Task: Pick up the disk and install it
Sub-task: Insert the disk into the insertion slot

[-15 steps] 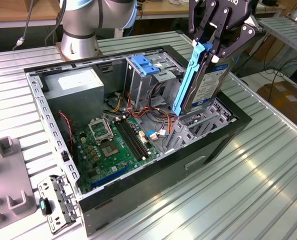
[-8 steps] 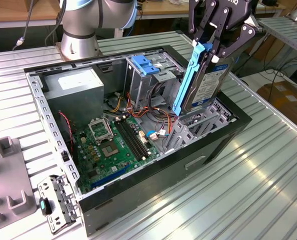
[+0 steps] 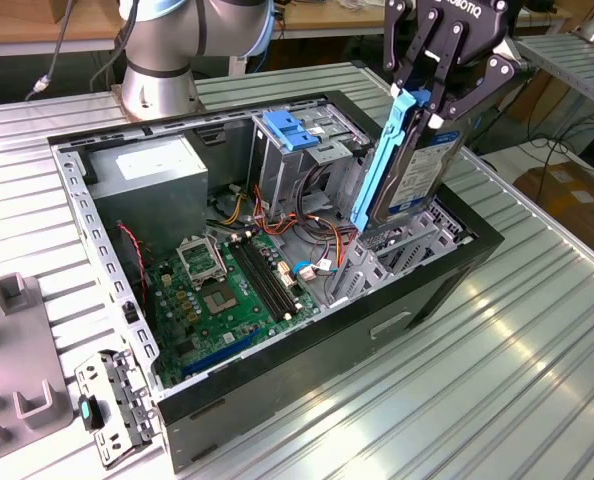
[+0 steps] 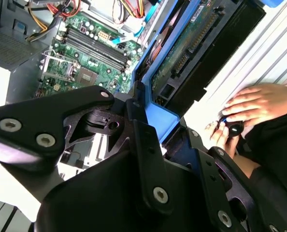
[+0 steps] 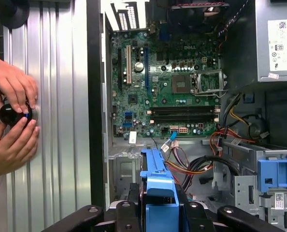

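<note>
- gripper [image 3: 429,100]: clamped on the disk [image 3: 417,175], which is held upright on edge
- disk: over the open computer case [image 3: 307,350]
- person's hand [image 4: 252,104]: just beside the case

Robotics lab: ribbed aluminium bench [image 3: 477,385], opened computer case [image 3: 307,372].
</note>
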{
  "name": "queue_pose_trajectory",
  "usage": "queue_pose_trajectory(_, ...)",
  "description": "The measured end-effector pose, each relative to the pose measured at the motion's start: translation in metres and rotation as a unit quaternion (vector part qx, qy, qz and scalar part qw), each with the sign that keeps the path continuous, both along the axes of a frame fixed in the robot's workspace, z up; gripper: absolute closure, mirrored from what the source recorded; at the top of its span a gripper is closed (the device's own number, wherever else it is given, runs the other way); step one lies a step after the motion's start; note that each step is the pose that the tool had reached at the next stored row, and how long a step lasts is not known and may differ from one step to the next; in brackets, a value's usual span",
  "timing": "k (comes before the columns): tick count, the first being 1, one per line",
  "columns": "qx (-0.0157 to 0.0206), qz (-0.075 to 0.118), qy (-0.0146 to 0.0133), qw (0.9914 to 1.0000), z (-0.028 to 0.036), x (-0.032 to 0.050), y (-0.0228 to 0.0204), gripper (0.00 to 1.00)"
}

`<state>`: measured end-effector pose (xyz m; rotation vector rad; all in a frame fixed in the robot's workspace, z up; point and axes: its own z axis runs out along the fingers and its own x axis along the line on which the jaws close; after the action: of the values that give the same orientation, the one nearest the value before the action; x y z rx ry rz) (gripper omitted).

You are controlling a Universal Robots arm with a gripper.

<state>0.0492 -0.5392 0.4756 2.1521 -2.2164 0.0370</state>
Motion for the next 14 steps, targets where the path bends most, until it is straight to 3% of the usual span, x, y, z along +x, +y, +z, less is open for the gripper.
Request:
queue_pose_trajectory(4,0.0000,0.000,-0.0001,1.00000,-0.0081,0.0043,-0.0007,0.63)
queue_pose_trajectory(9,0.0000,0.000,-0.0025,1.00000,-0.0123,0.0090,-0.0007,0.63)
queue_pose_trajectory(14,0.0000,0.001,-0.0032,0.99999,-0.0165,0.0143,-0.0007,0.63)
